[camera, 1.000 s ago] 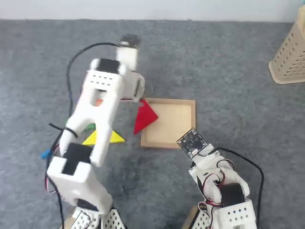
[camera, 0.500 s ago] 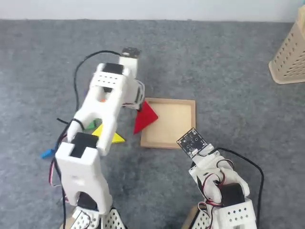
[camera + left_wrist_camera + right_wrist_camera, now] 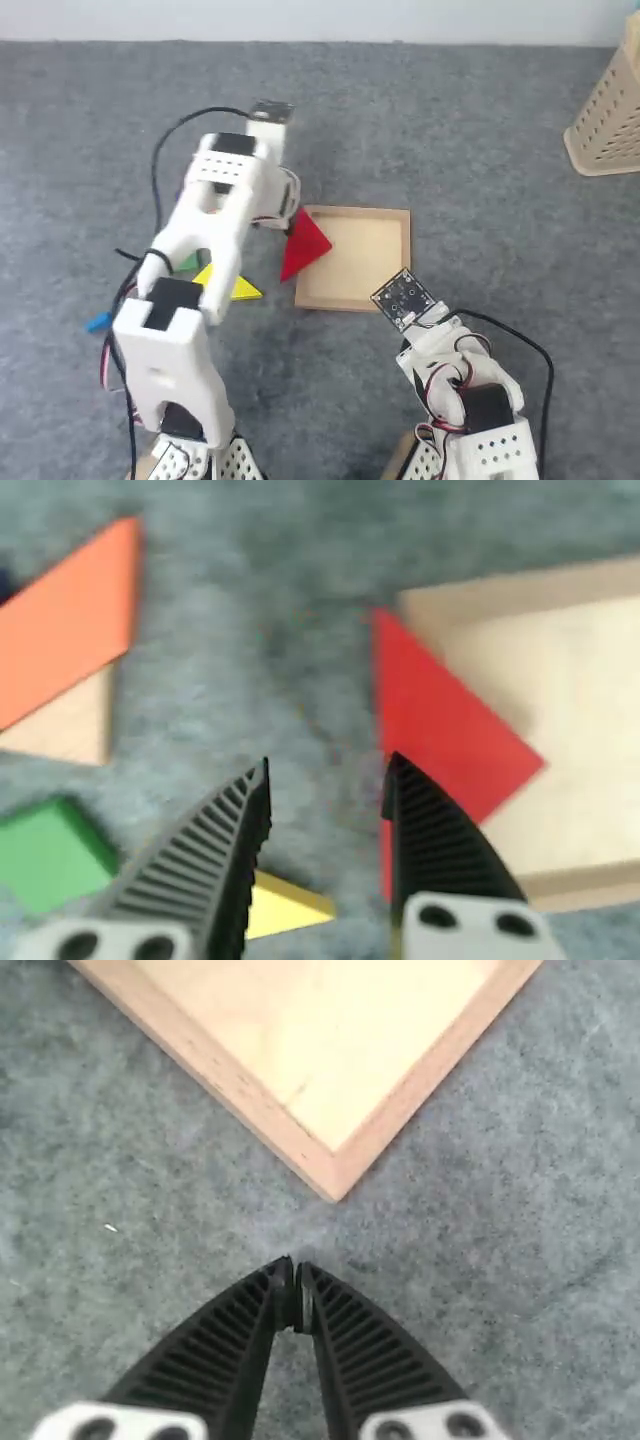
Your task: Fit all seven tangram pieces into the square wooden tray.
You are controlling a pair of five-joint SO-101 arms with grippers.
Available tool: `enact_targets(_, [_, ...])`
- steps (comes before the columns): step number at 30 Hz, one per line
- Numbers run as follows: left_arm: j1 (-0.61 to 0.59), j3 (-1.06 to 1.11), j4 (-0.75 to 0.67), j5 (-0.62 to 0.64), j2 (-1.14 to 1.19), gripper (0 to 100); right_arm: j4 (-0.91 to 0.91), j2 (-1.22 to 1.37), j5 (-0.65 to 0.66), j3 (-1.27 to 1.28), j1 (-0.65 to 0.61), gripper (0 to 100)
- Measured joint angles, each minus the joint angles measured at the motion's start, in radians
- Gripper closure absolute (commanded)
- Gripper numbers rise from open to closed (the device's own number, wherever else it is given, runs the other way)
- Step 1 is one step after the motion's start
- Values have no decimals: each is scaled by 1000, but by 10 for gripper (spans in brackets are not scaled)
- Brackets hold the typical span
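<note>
Red triangle (image 3: 303,245) overlapping tray (image 3: 355,212) rim, green piece (image 3: 50,850) half-hidden, left tool (image 3: 327,767) spread, right tool (image 3: 294,1268) closed.

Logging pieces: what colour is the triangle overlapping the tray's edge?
The triangle is red; clearest in left wrist view.

Tray (image 3: 363,255) pale unfinished wood, matt; table cover (image 3: 480,140) grey felt-like carpet, fuzzy; gripper fingers (image 3: 225,845) ribbed black plastic; arm shells (image 3: 210,230) smooth white plastic.

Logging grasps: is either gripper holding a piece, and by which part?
Nothing is held. The left gripper is open over carpet beside the red triangle; the right gripper is shut on nothing near the tray corner.
</note>
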Motion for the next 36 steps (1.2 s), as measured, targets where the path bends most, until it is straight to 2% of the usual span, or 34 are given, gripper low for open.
enact_targets(4, [-48,0,-6,0,0,822,0,0,0,0,0,991])
enact_targets(15, [-43,0,-34,0,75,822,0,0,0,0,0,991])
enact_targets(28, [118,0,-14,2,69,822,0,0,0,0,0,991])
enact_targets(36, [127,0,-14,2,0,822,0,0,0,0,-2,991])
